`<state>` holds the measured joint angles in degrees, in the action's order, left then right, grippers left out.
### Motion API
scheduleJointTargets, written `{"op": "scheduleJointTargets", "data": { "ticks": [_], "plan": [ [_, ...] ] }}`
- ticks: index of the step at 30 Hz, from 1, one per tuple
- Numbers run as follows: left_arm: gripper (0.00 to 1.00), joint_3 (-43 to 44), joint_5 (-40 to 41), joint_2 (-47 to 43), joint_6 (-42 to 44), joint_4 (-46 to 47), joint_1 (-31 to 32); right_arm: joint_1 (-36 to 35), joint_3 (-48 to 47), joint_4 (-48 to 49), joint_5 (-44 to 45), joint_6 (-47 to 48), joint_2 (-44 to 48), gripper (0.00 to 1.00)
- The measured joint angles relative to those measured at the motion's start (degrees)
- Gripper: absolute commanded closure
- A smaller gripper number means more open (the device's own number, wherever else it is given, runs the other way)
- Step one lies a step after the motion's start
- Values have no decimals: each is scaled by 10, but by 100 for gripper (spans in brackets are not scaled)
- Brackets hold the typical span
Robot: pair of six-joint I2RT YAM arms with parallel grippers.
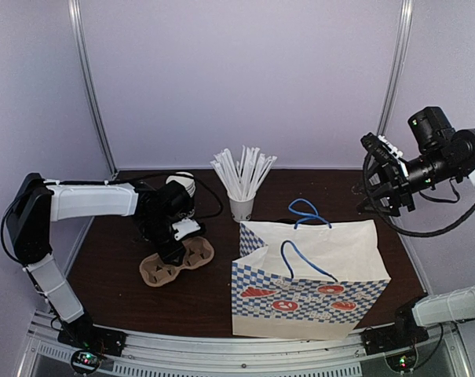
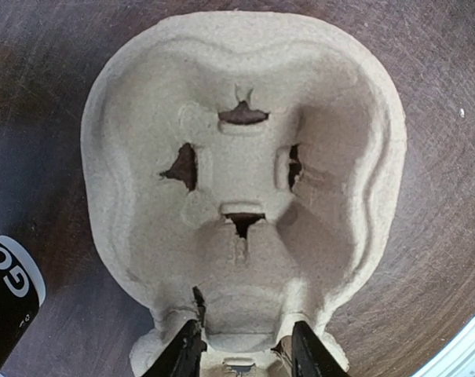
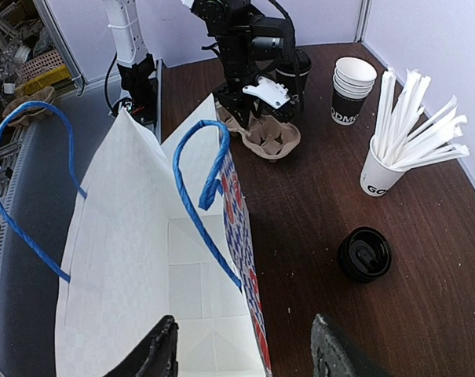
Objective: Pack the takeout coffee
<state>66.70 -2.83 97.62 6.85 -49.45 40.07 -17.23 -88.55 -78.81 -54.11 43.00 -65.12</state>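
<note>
Pulp carrier point(image 2: 245, 181) between cropped left fingers point(image 2: 182, 355), grip unclear; right fingers point(image 3: 157, 352) wide above bag point(image 3: 135, 236).

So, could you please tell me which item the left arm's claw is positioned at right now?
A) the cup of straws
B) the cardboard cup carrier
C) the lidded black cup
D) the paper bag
B: in the left wrist view the left claw sits at the narrow middle of the cardboard cup carrier, one finger on either side of its central ridge.
</note>
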Motion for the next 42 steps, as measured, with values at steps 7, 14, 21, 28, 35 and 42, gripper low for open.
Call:
{"op": "scheduleJointTargets", "data": {
  "ticks": [7,14,21,28,35,42],
  "plan": [
    [64,-2,2,7,0,6,0,1,0,1,0,0,0,43],
    [69,-3,3,11,-2,16,0,3,5,2,0,0,0,43],
    [75,-4,2,11,-5,16,0,4,8,2,0,0,1,43],
    [76,-4,0,10,-9,15,0,4,8,2,0,-2,4,43],
    [75,16,4,-38,-13,-16,0,4,-7,-3,0,-4,-7,41],
    [76,103,3,-156,-20,-53,0,-24,-51,-8,-4,-8,-62,28]
  ]
}}
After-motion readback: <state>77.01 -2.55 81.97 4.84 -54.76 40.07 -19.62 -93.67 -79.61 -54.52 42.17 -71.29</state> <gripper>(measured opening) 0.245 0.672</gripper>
